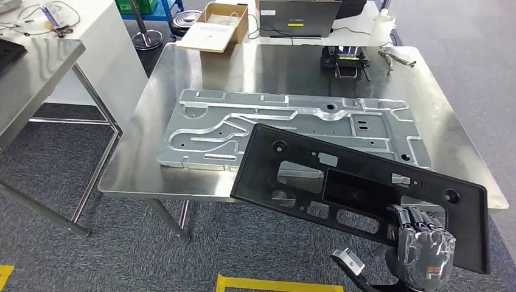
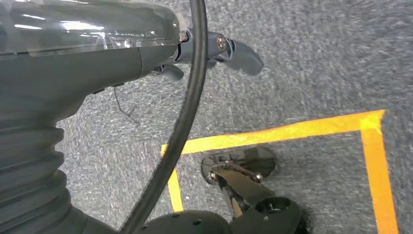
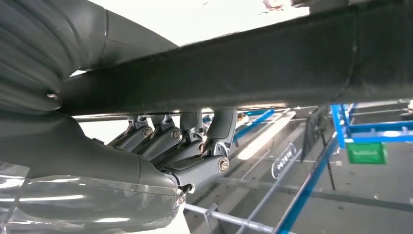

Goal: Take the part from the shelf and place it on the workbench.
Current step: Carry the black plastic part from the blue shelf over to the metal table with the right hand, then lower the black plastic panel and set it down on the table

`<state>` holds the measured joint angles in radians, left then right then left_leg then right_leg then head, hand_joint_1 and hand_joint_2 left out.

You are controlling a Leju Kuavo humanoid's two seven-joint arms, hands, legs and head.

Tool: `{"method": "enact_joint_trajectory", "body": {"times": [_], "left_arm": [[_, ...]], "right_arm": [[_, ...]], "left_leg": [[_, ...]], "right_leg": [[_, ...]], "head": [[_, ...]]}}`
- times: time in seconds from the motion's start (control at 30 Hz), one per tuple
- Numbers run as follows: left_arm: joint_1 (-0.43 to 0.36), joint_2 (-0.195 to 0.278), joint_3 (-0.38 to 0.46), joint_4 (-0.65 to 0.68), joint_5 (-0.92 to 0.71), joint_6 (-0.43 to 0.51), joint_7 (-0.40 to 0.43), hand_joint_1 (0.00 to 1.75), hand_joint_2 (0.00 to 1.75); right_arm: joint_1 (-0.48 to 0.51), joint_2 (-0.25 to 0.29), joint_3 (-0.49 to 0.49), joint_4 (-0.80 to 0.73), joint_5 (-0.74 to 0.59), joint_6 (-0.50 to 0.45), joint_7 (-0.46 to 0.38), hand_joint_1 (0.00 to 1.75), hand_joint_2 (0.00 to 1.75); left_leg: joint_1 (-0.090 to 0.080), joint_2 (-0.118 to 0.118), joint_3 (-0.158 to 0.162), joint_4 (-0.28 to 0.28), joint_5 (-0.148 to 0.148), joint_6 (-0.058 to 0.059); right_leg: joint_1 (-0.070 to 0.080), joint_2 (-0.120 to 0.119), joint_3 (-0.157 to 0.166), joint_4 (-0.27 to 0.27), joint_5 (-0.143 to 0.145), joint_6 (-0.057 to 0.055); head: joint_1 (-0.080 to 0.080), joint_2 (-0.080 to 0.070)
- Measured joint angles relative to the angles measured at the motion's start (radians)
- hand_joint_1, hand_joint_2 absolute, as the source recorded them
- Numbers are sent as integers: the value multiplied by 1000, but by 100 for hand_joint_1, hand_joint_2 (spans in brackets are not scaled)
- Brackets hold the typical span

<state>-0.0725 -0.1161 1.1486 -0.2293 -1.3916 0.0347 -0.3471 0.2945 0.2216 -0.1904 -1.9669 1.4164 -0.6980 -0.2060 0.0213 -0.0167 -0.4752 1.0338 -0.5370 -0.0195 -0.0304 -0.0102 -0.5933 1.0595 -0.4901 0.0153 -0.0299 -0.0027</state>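
Observation:
A flat black plastic panel [image 1: 365, 188] with several cut-outs hangs over the front right edge of the steel workbench [image 1: 286, 67], partly covering a large silver pressed-metal plate [image 1: 268, 125] that lies on the bench. My right hand [image 1: 423, 240] holds the panel at its near edge, fingers curled up against it. In the right wrist view the panel [image 3: 253, 73] is a dark bar lying across the fingers [image 3: 195, 141] of the right hand [image 3: 146, 161]. My left hand [image 2: 146, 44] hangs over the grey carpet with nothing in it, fingers [image 2: 238, 51] open.
At the back of the bench stand a black tool [image 1: 345, 61], a laptop [image 1: 298, 18], a cardboard box [image 1: 216, 24] and a white bottle [image 1: 382, 27]. A second steel table [image 1: 36, 73] is at the left. Yellow floor tape [image 2: 292, 131] marks the carpet.

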Motion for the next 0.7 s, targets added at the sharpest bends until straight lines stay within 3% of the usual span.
{"method": "enact_joint_trajectory", "body": {"times": [0.07,0.13,0.2,0.23,0.27,0.3,0.37,0.43,0.5,0.57,0.63,0.7], "left_arm": [[-2,0,0,0,0,0,0,0,175],[-4,0,0,0,0,0,0,0,175],[-2,0,0,0,0,0,0,0,175],[0,0,0,0,0,0,0,0,175],[2,0,0,0,0,0,0,0,175],[4,0,0,0,0,0,0,0,175],[6,2,0,0,0,0,-2,0,175],[9,5,0,0,1,0,-4,0,175],[10,7,0,0,1,0,-4,0,175],[6,8,0,0,1,-1,-5,0,175],[2,8,0,0,0,-4,-5,0,175],[-1,9,0,0,-2,-9,-4,0,175]], "right_arm": [[1,-1,2,0,0,0,2,175,175],[1,-1,3,0,0,0,3,175,175],[1,-2,4,0,-2,0,4,175,175],[1,-2,5,1,-4,0,5,175,175],[2,-2,5,1,-6,0,7,175,175],[2,-2,6,3,-9,0,10,175,175],[1,-2,8,7,-15,0,16,175,175],[-1,-5,10,14,-22,0,21,175,175],[-2,-12,12,22,-28,0,26,175,175],[-9,-25,13,29,-40,0,32,175,175],[-22,-43,15,43,-57,0,44,175,175],[-39,-68,20,75,-76,4,68,175,175]], "left_leg": [[2,5,-16,49,5,-7],[2,10,-84,159,-17,-10],[0,11,-172,264,-67,-9],[-2,11,-202,284,-83,-6],[-5,11,-218,271,-80,1],[-9,11,-220,231,-55,12],[-24,9,-205,116,45,41],[-38,6,-187,47,105,56],[-42,3,-162,23,102,58],[-37,3,-126,-5,102,63],[-31,3,-93,-26,95,66],[-27,2,-68,-34,78,67]], "right_leg": [[-1,4,18,-6,-4,-17],[3,4,38,-13,-16,-31],[10,6,54,-16,-31,-39],[14,8,64,-16,-40,-42],[18,9,76,-17,-49,-44],[23,11,89,-17,-60,-45],[29,12,113,-19,-81,-45],[29,17,131,-25,-98,-37],[28,20,149,-23,-94,-24],[26,18,141,24,-73,-13],[23,16,76,124,-75,-2],[17,15,-11,212,-127,11]], "head": [[0,0],[0,0],[0,0],[0,0],[0,0],[0,0],[0,0],[0,0],[0,0],[0,0],[0,0],[0,0]]}}
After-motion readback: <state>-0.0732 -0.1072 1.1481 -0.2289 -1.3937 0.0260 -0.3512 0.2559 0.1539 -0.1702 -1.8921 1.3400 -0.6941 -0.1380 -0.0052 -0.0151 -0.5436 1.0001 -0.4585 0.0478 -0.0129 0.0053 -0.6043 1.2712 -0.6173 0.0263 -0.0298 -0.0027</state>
